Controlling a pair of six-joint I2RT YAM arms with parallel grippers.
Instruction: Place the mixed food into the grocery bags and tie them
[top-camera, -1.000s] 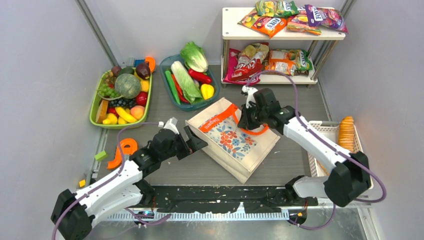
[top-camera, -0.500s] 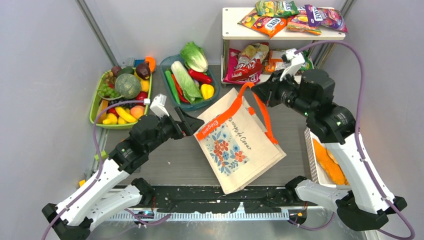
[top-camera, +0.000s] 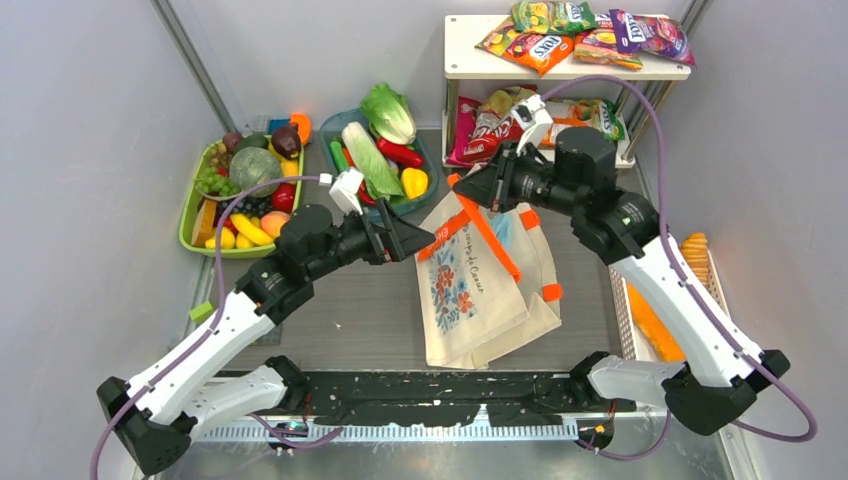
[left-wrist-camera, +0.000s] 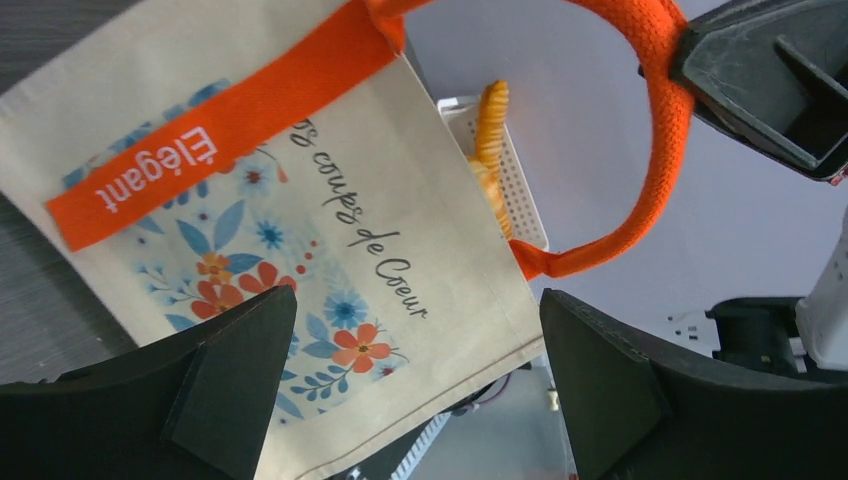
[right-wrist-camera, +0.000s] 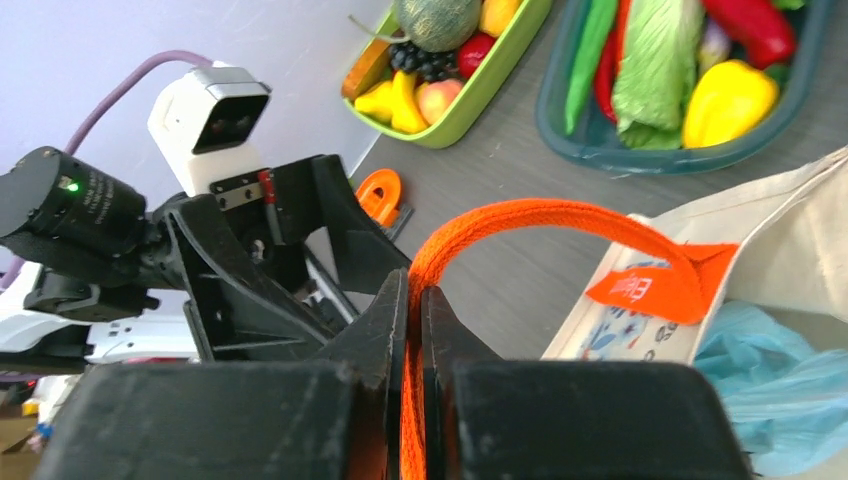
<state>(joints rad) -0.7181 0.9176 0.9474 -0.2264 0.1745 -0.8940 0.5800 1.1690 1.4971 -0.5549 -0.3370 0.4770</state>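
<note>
The beige canvas tote (top-camera: 470, 290) with floral print hangs by one orange handle (top-camera: 490, 230) from my right gripper (top-camera: 465, 190), its bottom resting on the table. In the right wrist view the right gripper (right-wrist-camera: 415, 300) is shut on that handle (right-wrist-camera: 540, 215), and a light-blue plastic bag (right-wrist-camera: 770, 370) shows inside the tote. My left gripper (top-camera: 415, 243) is open and empty just left of the tote's top edge; its wrist view has the tote (left-wrist-camera: 300, 200) between its fingers (left-wrist-camera: 415, 300). Snack packets (top-camera: 540, 45) lie on the shelf. Cabbage (top-camera: 370, 160), yellow pepper (top-camera: 414, 182) and melon (top-camera: 255, 170) lie in trays.
A white two-level shelf (top-camera: 460, 70) stands at the back right. A green tray (top-camera: 190, 215) and a blue-green tray (top-camera: 335, 180) hold produce at the back left. A white mesh basket (top-camera: 715, 290) with bread loaves (top-camera: 690, 260) is at the right edge. A small green block (top-camera: 201, 311) lies at the left.
My right gripper has lifted the tote by its handle, so the tote now hangs upright. My left gripper has risen and moved right, up to the tote's top.
</note>
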